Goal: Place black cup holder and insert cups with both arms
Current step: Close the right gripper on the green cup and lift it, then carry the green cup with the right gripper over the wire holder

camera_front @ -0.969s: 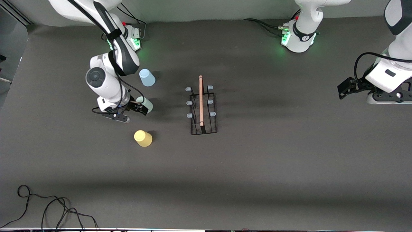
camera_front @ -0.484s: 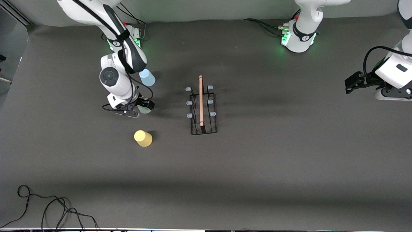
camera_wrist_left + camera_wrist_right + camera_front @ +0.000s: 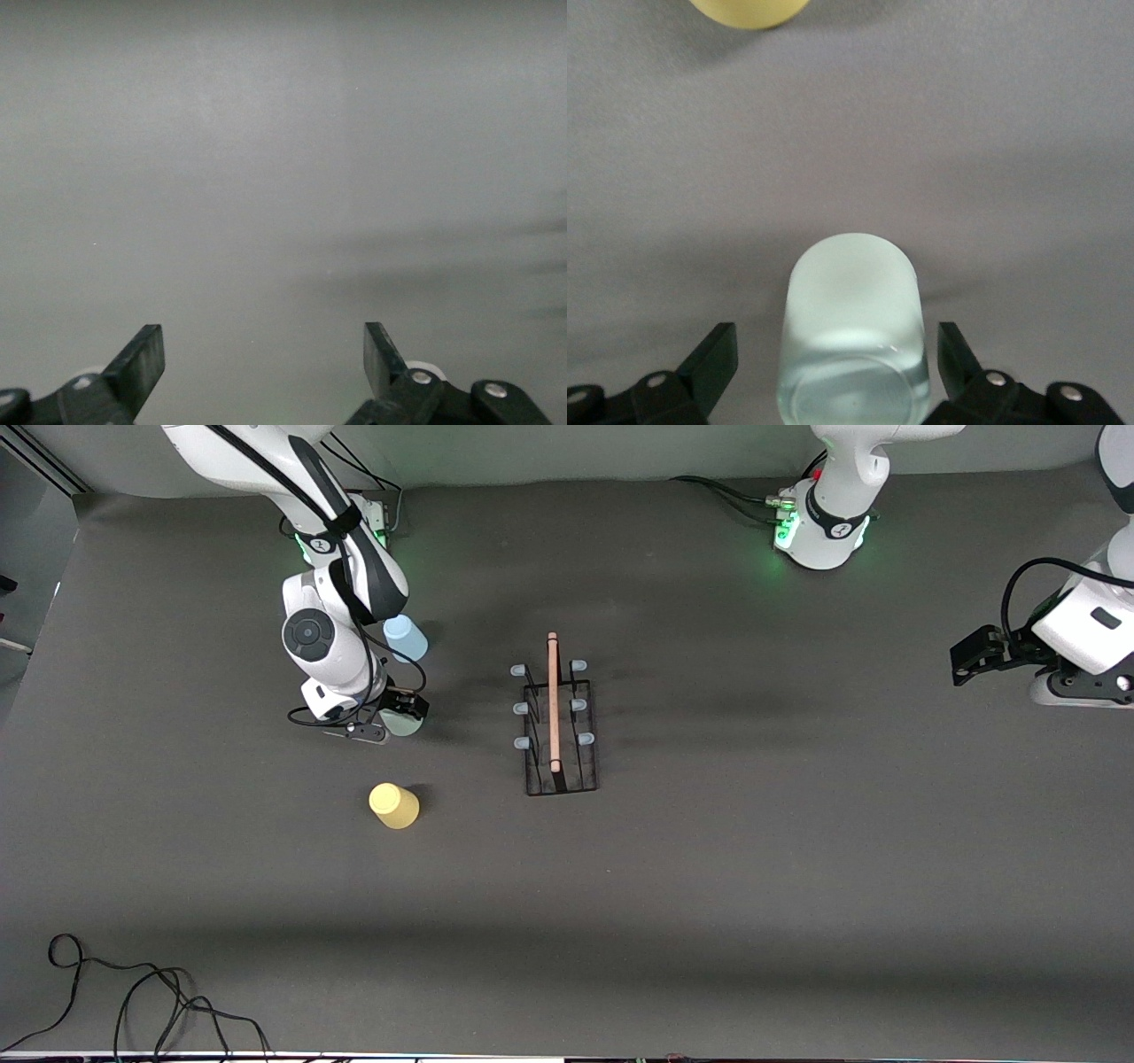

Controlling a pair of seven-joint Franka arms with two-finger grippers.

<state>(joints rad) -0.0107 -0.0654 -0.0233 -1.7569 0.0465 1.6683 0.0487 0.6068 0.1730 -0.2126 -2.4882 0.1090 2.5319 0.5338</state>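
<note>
While the black cup holder (image 3: 555, 722) already stands on the table between the two arms' ends, with its wooden rod handle (image 3: 553, 701) on top and all six blue-capped pegs (image 3: 521, 708) bare, none of the cups has gone in yet, so we judge the placing done and the inserting barely begun.

Our right gripper (image 3: 400, 716) is down at the pale green cup (image 3: 852, 341), its fingers (image 3: 709, 363) spread wide on either side of the cup and apart from its walls; the right wrist view shows clear gaps, so nothing is gripped. That cup sits toward the right arm's end of the table, beside the holder. The light blue cup (image 3: 406, 638) stands farther from the front camera than the green one, partly covered by the arm, and the yellow cup (image 3: 393, 805) stands nearer to that camera.

Our left gripper (image 3: 973, 657) waits over the left arm's end of the table, fingers (image 3: 142, 365) open and empty, with only bare surface in its wrist view.

What remains, as we read it: close on the green cup, carry it to a peg, then do likewise with the blue and yellow cups.
</note>
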